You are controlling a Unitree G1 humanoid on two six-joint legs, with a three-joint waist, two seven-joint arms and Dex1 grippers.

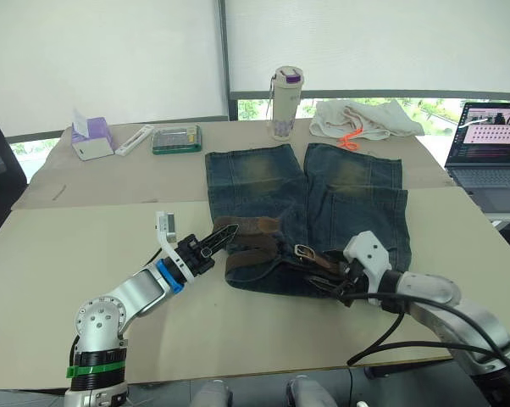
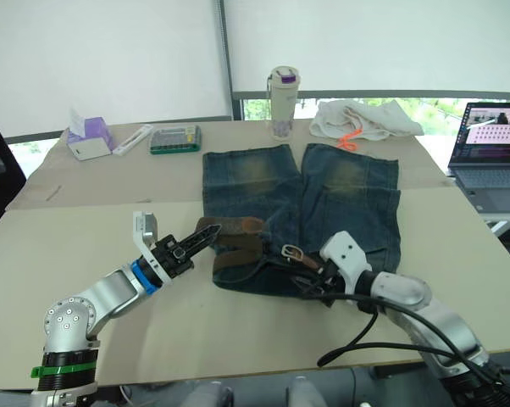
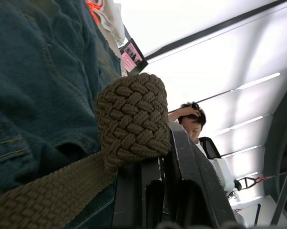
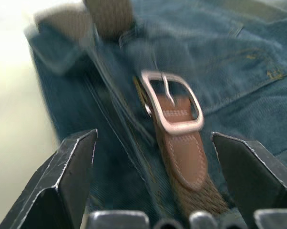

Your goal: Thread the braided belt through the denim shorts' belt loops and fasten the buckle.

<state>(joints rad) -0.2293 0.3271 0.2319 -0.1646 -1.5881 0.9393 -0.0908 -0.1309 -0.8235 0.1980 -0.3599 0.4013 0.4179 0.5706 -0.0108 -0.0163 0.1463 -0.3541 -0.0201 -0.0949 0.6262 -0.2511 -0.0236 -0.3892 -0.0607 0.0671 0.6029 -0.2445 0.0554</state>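
Tan table [image 1: 85, 254] by bright windows — left gripper [image 1: 214, 243] jaws pinching braided belt [image 1: 251, 246]; right gripper [image 4: 153, 157] jaws spread.

Shorts [image 1: 323, 203] flat at table [image 1: 85, 237] centre, waistband at near edge, legs pointing away. Belt [image 1: 255, 242] across waistband, buckle [image 1: 304, 250] right of centre. Left gripper [image 1: 214, 240] at belt's left end; right gripper [image 1: 344, 281] at waistband's right end. Behind shorts: bottle [image 1: 284, 102]; cloth [image 1: 361, 119] to its right; case [image 1: 176, 138] and tissue box [image 1: 91, 138] to its left. Laptop [image 1: 496, 153] far right.
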